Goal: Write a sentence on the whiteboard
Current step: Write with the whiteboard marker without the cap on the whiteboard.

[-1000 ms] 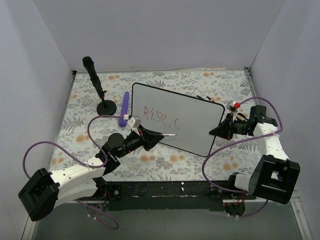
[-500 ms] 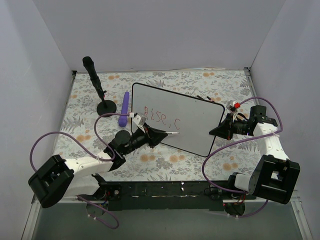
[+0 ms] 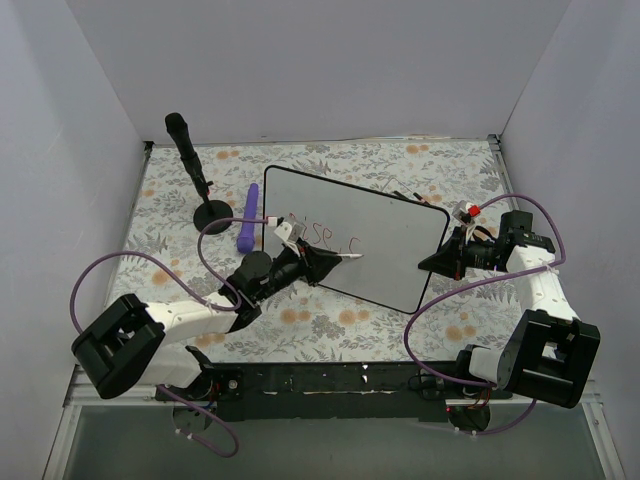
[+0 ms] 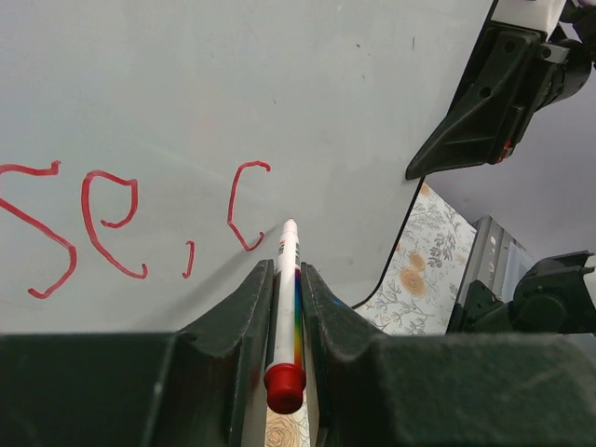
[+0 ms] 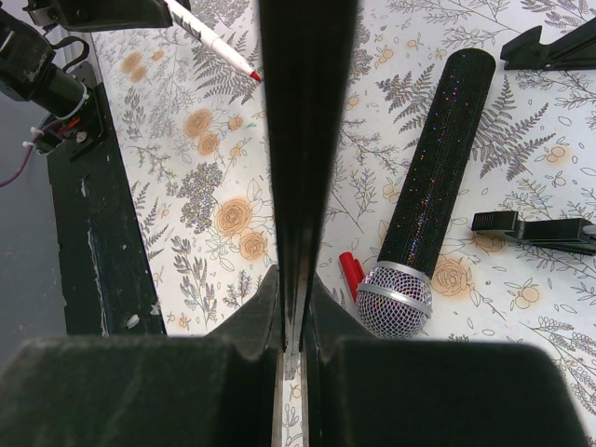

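Whiteboard (image 3: pixel 400 235) is propped up steeply above the floral cloth (image 3: pixel 330 330) mid-table, tilted clockwise; top view shows the red sentence (image 3: pixel 322 237) on its left half, partly covered by the left gripper (image 3: pixel 325 262). That gripper is clamped on a marker (image 3: pixel 345 258) with the tip pointing right, placed to carry the line on. The right gripper (image 3: pixel 432 262) is pinched on the board's right edge, presumably to stop it sliding under the pen strokes. A black stand (image 3: pixel 192 165) and a purple object (image 3: pixel 247 218) sit to the left, off the board. Left wrist view: marker (image 4: pixel 289 244) wedged between closed fingers, tip just right of the foot of the "c"; letters "se, c" (image 4: pixel 112 223) legible; contact with the surface cannot be confirmed. Right wrist view: fingers squeezed on the dark board edge (image 5: pixel 298 140), seen end-on; a glitter microphone (image 5: pixel 428 186) and a red cap (image 5: pixel 349 270) lie on the cloth beside it. Against the earlier frames: left arm has swung inward and the marker tip has shifted slightly up and right; lettering unchanged, board and right arm unmoved.
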